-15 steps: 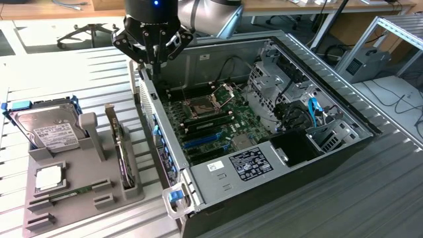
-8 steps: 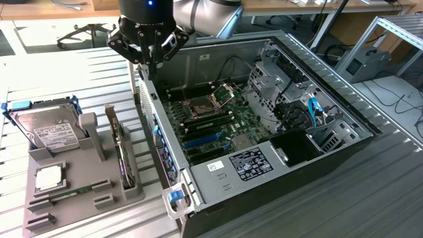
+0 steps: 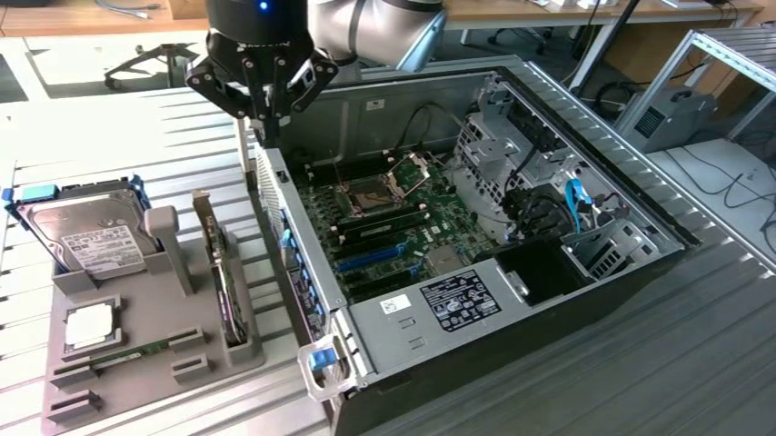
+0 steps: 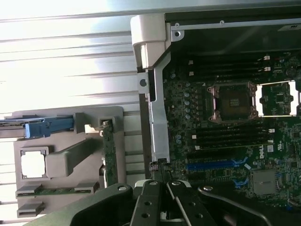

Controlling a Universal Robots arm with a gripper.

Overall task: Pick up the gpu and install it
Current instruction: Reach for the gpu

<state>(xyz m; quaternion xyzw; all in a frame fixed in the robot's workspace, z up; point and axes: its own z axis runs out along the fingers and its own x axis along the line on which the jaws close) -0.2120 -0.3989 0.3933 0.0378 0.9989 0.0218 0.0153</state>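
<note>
We saw the robot's black gripper (image 3: 269, 120) hanging above the side wall of the big open grey metal computer case (image 3: 376, 109). Its 2 jaws were squeezed shut, and we could see nothing between them. The wrist view showed the same thing, with the gripper (image 4: 160, 172) closed over the silver edge of the case (image 4: 157, 117).

The gpu (image 3: 225, 272), a thin flat dark card, was not in the case yet. It stood on its long edge in a slot of the flat grey plastic tray (image 3: 134, 391) on the bench. The slot ran along the tray's edge closest to the case. The gripper was off to the side of the card and was not touching it. In the wrist view the gpu (image 4: 109, 155) looked like a skinny strip in the tray (image 4: 56, 115).

The tray also held a silver hard drive with a white label (image 3: 91, 236), a small square chip (image 3: 91, 325) and a narrow green memory stick (image 3: 127, 354).

We thought the card would feel stiff and fairly light, but easy to hurt. Its tiny parts could crack if squeezed hard. The best place to hold it seemed to be its top edge, near the middle, with 1 jaw on each flat face. Held near 1 end, it might tip.
</note>
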